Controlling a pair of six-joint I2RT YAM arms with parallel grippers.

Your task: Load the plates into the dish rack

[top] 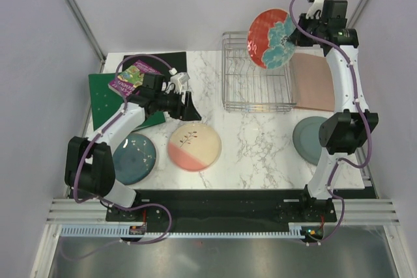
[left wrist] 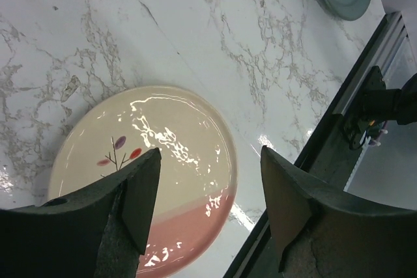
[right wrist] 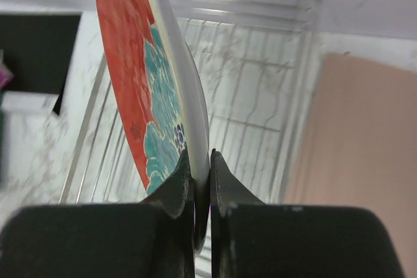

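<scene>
Sitting at the far left of the bench [top: 260, 141]: a green binder [top: 103, 102] with a purple book [top: 128, 79] on top and a black mat [top: 163, 63] just behind.

The speckled teal-blue plate [top: 133, 157] lies flat near the left arm's base.

The left hand [top: 190, 112] hangs over the far rim of the cream-and-pink plate [top: 194, 147]. Its fingers are spread wide with nothing held. In the wrist view the left hand [left wrist: 208, 161] frames the cream-and-pink plate [left wrist: 169, 161], twig motif visible, below the gap. It is not touching the plate. This plate lies flat on the bench, just right of the teal-blue one and apart from it.

The dish rack [top: 257, 89] stands at far centre, a silver wire basket.

The red plate [top: 272, 38] with teal flowers is up on edge in the air, above the rack's far right corner, tilted. The right hand [top: 301, 29] pinches its rim. The wrist view confirms it: the right hand [right wrist: 199, 161] has both fingers pressed on the edge of the red plate [right wrist: 130, 76], with the dish rack [right wrist: 254, 96] below.

A pink board [top: 314, 81] lies flat, touching or just right of the rack.

The grey-green plate [top: 307, 141] lies flat near the right edge, partly hidden by the right arm.
</scene>
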